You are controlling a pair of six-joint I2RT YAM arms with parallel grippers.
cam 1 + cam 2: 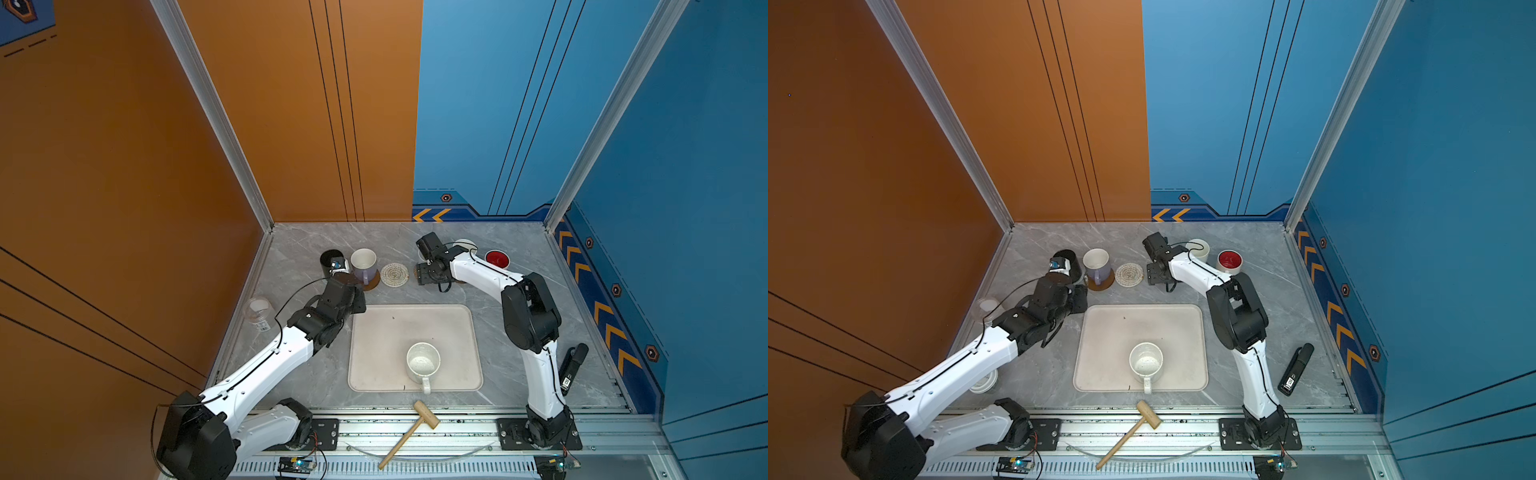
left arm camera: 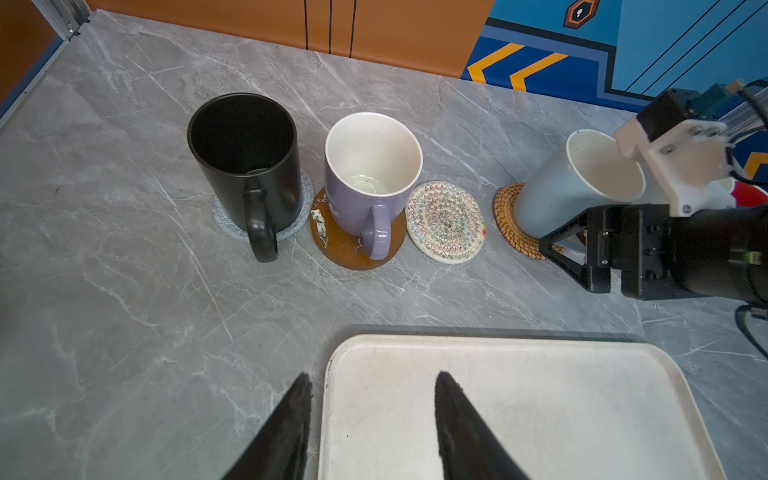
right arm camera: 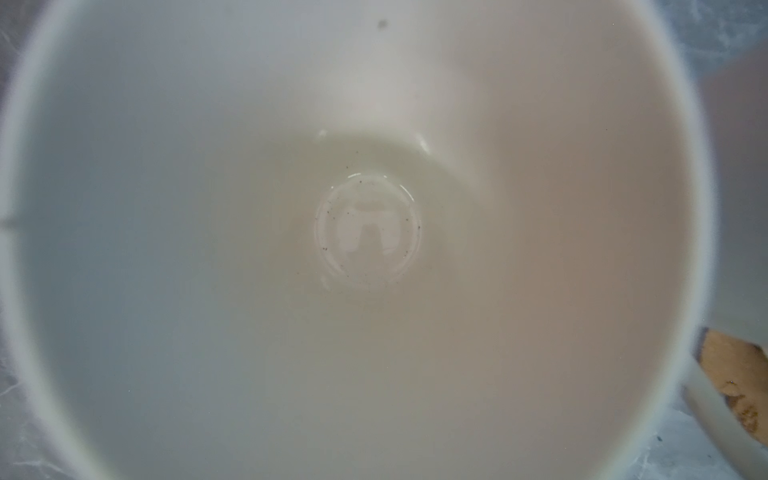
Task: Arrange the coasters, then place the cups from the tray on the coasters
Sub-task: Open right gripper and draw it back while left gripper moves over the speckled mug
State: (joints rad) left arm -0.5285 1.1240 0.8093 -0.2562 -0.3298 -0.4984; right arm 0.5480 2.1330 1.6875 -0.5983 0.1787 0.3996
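A: Walls first: orange wall (image 1: 124, 166) on the left, blue wall (image 1: 685, 166) on the right with orange chevrons and hexagon marks, no words. Grey marble table (image 1: 386, 241).
B: Tray?
A: Near middle, cream tray (image 1: 374, 332). On it the speckled white mug (image 1: 423, 362) stands upright, handle toward the near edge.
B: Claws?
A: Over the tray's far left corner hangs the left gripper (image 2: 374, 376), fingers partly spread, nothing between them. At the foot of the light blue mug (image 2: 552, 195) sits the right gripper (image 2: 557, 249), opening wide; cannot tell whether the handle is between its fingers. Right wrist view only looks down into a white mug interior.
B: Back row?
A: From the left: black mug (image 2: 245, 158) on grey round coaster (image 2: 303, 195), lavender mug (image 2: 365, 187) on brown disc (image 2: 345, 249), woven round coaster (image 2: 444, 222) lying bare just beside it, light blue mug on rattan coaster (image 2: 509, 216). Then cream-white mug (image 1: 1200, 249), partly behind the right arm, and red-inside mug (image 1: 497, 258).
B: Text?
A: Right of the tray, black device (image 1: 571, 368) with a QR label. Clear jar (image 1: 259, 311) at the left edge has a printed label, too small to read. Wooden mallet (image 1: 415, 428) on the front rail.
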